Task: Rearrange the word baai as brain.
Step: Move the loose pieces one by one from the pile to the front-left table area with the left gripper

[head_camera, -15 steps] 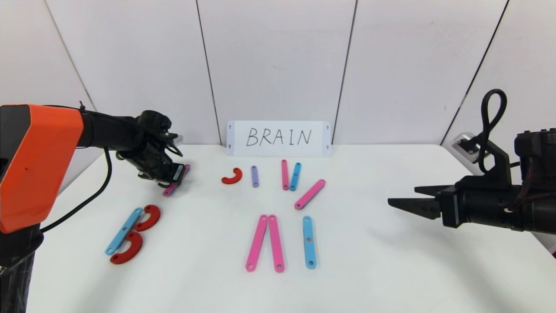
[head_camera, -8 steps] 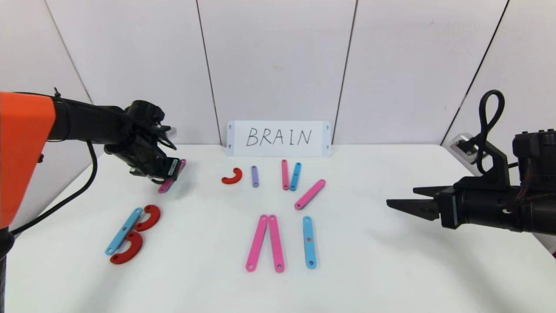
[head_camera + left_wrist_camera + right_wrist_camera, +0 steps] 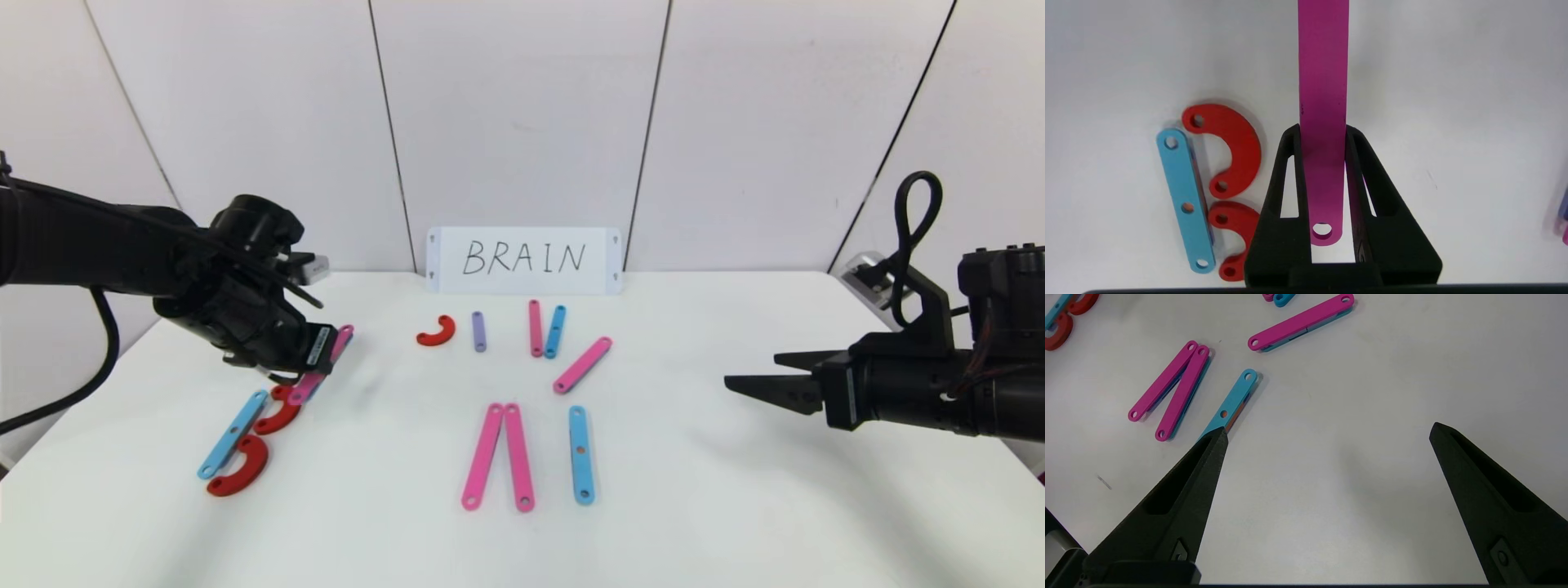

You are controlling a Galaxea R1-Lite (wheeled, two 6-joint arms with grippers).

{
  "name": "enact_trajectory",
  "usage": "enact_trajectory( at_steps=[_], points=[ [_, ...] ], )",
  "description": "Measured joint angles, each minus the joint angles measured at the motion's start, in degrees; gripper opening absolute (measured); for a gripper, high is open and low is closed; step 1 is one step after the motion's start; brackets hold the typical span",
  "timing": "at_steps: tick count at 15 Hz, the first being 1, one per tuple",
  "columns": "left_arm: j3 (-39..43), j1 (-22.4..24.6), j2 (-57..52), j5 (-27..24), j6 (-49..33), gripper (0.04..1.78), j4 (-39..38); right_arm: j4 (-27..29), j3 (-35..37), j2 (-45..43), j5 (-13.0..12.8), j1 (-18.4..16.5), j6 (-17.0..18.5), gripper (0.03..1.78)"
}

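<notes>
The word is laid out in flat plastic pieces on the white table [image 3: 694,506]. At the left, a blue bar [image 3: 233,433] with two red curves [image 3: 241,469] forms a B. My left gripper [image 3: 314,359] is shut on a pink bar [image 3: 1323,81] and holds it well above the table, right beside the upper red curve [image 3: 1237,147]. The bar sticks out past the fingertips. In the middle lie two long pink bars [image 3: 500,456] joined at the top and a blue bar [image 3: 580,454]. My right gripper [image 3: 755,380] hovers open and empty at the right.
Loose pieces lie behind the word: a red curve [image 3: 437,333], a purple bar [image 3: 479,331], a pink bar [image 3: 535,328], a blue bar [image 3: 555,331] and a slanted pink bar [image 3: 582,365]. A white card [image 3: 524,260] reading BRAIN stands against the back wall.
My left gripper has carried the pink bar nearer and to the left, up and towards the B's upper red curve. The right arm has barely moved.
</notes>
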Motion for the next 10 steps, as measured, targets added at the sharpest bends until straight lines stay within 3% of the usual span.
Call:
enact_trajectory(
  at_steps=[6, 10],
  points=[
    [11.89, -4.74, -5.73, 0.55, -4.67, 0.3, -4.61, 0.0, 0.0, 0.0, 0.0, 0.0, 0.02, 1.73],
    [15.02, -6.69, -6.19, 2.35, -11.89, 0.3, -6.45, 0.0, 0.1, -0.01, -0.02, 0.0, 0.02, 1.73]
  ],
)
